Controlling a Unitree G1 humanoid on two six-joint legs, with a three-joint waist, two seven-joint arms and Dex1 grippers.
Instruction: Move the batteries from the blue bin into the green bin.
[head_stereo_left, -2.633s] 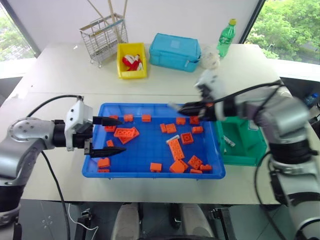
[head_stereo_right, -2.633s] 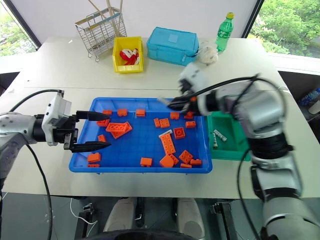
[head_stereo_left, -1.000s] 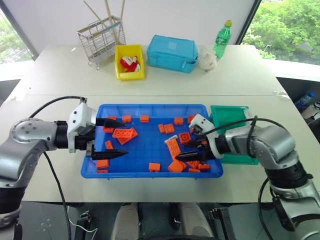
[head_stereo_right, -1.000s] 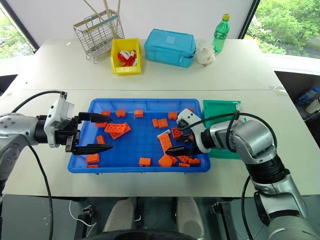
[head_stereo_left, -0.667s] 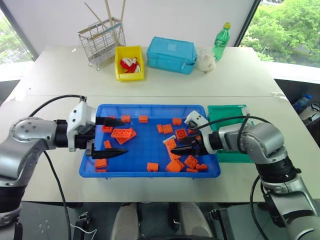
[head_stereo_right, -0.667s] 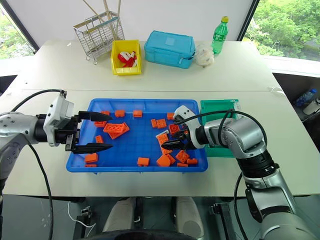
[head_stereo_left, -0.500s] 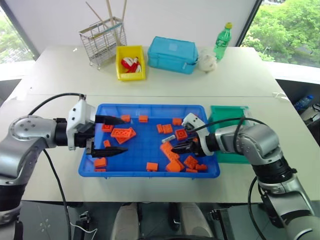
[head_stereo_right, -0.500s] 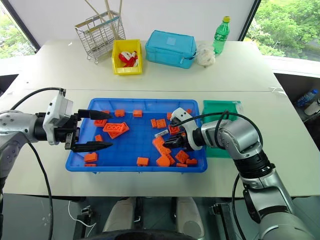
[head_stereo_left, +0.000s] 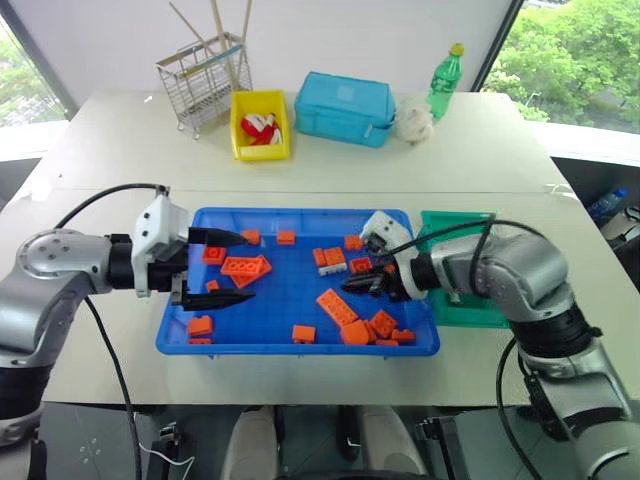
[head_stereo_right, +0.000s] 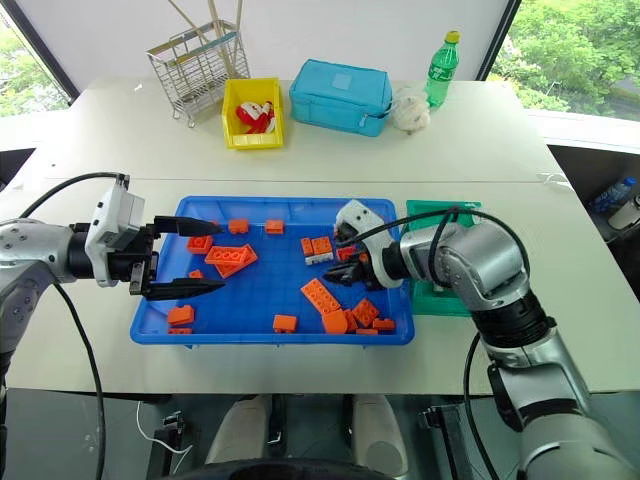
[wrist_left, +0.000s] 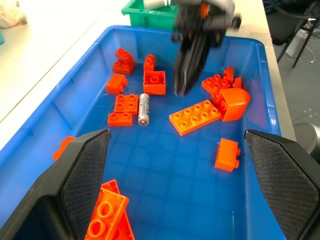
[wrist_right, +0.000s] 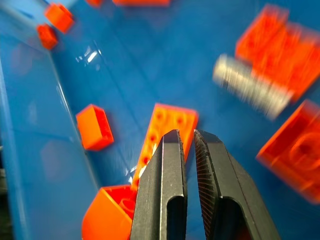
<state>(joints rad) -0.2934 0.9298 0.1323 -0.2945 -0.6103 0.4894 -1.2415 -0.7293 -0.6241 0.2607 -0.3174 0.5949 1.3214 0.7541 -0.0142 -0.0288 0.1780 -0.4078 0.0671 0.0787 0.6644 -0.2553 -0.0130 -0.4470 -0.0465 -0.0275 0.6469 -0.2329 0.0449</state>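
Blue bin holds one battery, beside the clenched, empty right gripper.

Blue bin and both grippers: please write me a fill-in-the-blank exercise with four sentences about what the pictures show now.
1. A battery lies on the floor of the blue bin, among bricks of ____ colour.
2. The right gripper has its fingers ____ and holds nothing.
3. The left gripper has its fingers ____.
4. The green bin stands at the blue bin's ____ side, by the robot's own sides.

Missing words: orange; shut; open; right
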